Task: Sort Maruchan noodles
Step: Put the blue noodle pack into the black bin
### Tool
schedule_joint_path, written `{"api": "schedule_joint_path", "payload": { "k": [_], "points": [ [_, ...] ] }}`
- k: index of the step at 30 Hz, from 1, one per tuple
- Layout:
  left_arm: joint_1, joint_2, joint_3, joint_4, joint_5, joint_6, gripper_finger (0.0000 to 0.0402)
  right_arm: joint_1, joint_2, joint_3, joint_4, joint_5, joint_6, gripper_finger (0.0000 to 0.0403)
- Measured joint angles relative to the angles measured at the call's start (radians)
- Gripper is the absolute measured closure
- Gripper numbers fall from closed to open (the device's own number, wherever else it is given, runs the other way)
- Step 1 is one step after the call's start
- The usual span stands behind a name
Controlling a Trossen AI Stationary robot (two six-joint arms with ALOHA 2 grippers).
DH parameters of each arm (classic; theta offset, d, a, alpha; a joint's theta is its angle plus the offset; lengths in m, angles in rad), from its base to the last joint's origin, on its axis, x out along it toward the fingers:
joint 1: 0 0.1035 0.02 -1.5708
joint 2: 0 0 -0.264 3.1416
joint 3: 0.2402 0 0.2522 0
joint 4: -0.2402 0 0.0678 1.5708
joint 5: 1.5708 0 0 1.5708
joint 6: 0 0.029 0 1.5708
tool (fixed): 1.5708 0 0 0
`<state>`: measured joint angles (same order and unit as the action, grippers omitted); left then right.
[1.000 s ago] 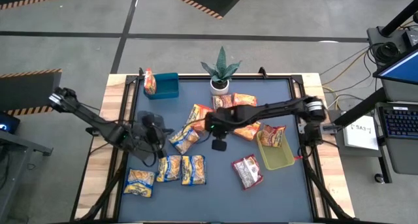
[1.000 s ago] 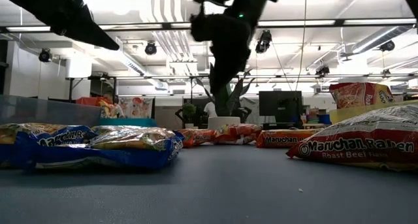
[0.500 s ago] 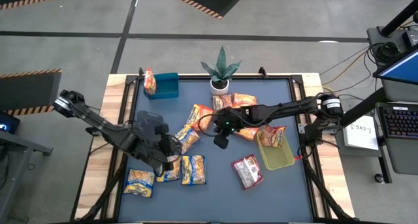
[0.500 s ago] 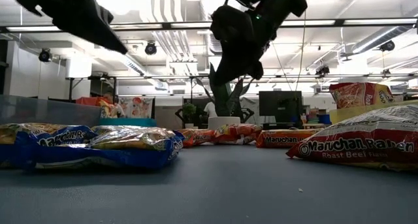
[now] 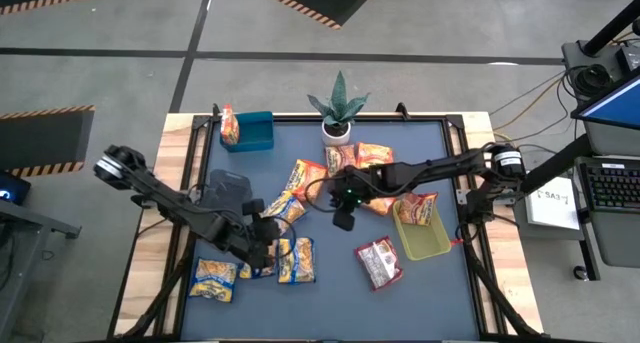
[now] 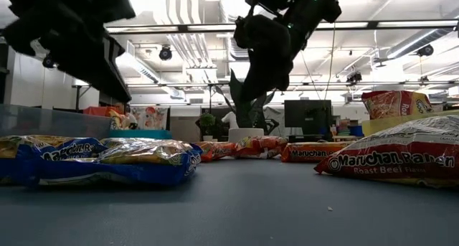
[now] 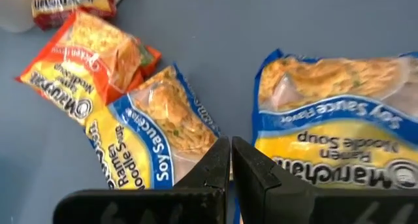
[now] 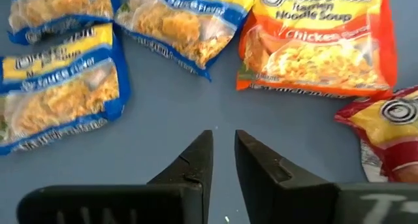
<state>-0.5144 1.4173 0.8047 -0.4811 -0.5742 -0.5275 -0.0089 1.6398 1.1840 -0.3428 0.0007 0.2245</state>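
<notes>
Maruchan noodle packets lie flat on the blue-grey table. Blue-and-yellow ones (image 5: pixel 283 211) (image 5: pixel 297 260) (image 5: pixel 214 279) are at the near left, orange ones (image 5: pixel 307 175) (image 5: pixel 375 153) toward the far middle, and a red-and-white one (image 5: pixel 378 263) is at the near right. My left gripper (image 7: pixel 230 152) is shut and hovers above the gap between two blue-and-yellow packets (image 7: pixel 153 142) (image 7: pixel 339 119). My right gripper (image 8: pixel 223 142) hangs over bare table mid-table (image 5: pixel 343 218). Its fingers stand slightly apart with nothing between them, and an orange chicken packet (image 8: pixel 320 48) lies ahead.
A blue bin (image 5: pixel 258 131) with one packet leaning in it (image 5: pixel 230 125) stands at the far left. A yellow-green bin (image 5: pixel 425 241) at the right holds a red packet (image 5: pixel 415 208). A potted plant (image 5: pixel 338 113) stands at the far middle. Bare table shows along the near edge.
My left gripper has moved down and toward the table's near right, over the blue-and-yellow packets, tipping more steeply downward. My right gripper has shifted a little toward the table's right edge and tipped, its arm drawing back.
</notes>
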Motion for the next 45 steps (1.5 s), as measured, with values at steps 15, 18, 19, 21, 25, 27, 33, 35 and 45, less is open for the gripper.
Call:
{"api": "schedule_joint_path", "payload": {
  "k": [15,18,19,21,25,27,33,35,45],
  "points": [
    [0.206,-0.057,0.044,-0.020,0.100,-0.058,0.0286,0.000,-0.205,-0.224,0.288,-0.002,-0.357,0.0343],
    [0.273,-0.045,0.044,-0.020,0.131,0.008,0.0242,0.000,-0.285,-0.273,0.375,-0.008,-0.503,0.0347],
    [0.290,-0.038,0.044,-0.020,0.139,0.040,0.0229,0.000,-0.311,-0.296,0.415,-0.010,-0.545,0.0349],
    [0.315,-0.027,0.044,-0.022,0.146,0.100,0.0207,-0.003,-0.362,-0.343,0.510,-0.012,-0.606,0.0352],
    [0.360,-0.017,0.043,-0.044,0.161,0.180,0.0183,-0.015,-0.465,-0.442,0.673,-0.012,-0.671,0.0359],
    [0.384,-0.018,0.043,-0.044,0.195,0.204,0.0181,-0.023,-0.518,-0.483,0.702,-0.012,-0.666,0.0360],
    [0.483,-0.011,0.038,-0.028,0.337,0.252,0.0194,-0.048,-0.661,-0.552,0.719,-0.012,-0.672,0.0360],
    [0.510,-0.011,0.037,-0.032,0.354,0.253,0.0200,-0.052,-0.703,-0.573,0.719,-0.025,-0.658,0.0360],
    [0.573,0.016,0.033,-0.027,0.372,0.257,0.0224,-0.050,-0.823,-0.683,0.714,-0.061,-0.632,0.0360]
  ]
}}
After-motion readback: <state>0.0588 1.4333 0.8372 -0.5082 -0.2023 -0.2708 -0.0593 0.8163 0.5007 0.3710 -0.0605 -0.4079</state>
